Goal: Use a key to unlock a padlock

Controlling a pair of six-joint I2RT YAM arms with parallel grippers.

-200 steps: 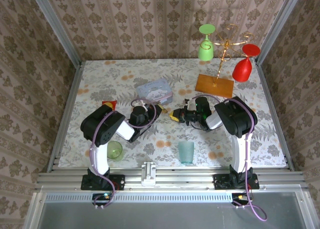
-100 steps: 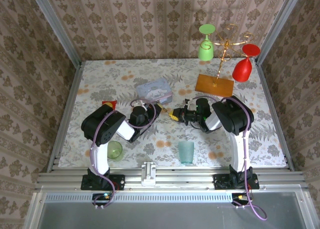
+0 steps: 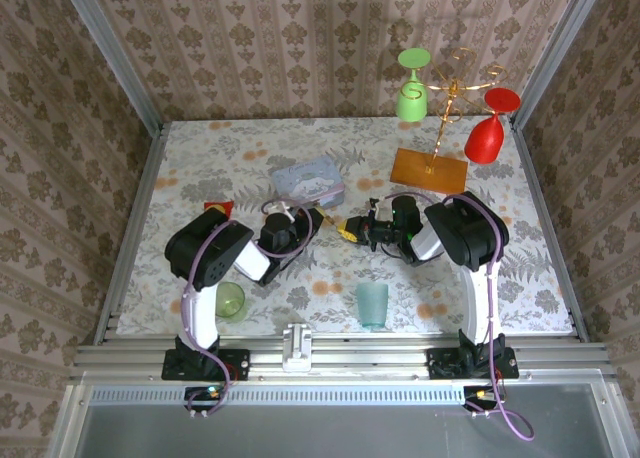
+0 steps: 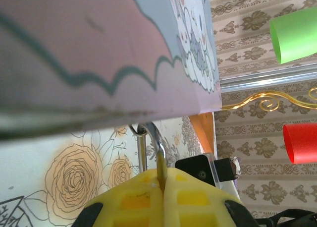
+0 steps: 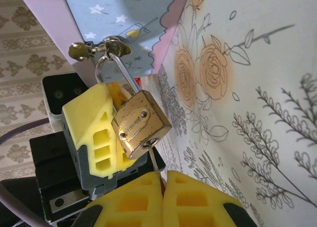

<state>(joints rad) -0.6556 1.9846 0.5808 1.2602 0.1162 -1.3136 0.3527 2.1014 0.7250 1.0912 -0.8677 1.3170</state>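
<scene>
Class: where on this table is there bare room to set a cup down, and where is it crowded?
Bare: the far-left corner behind the blue tin; the near strip between the green cup and the teal tumbler. Crowded: the middle, where the left hand and right hand meet at the padlock and the key.

We read no legible text; the stamped lettering on the padlock (image 5: 140,129) face is too blurred.

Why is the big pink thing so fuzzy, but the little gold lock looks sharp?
Left wrist view: the tin sits too close to the lens, so it blurs. Right wrist view: the padlock is in focus, its stamped face crisp.
</scene>
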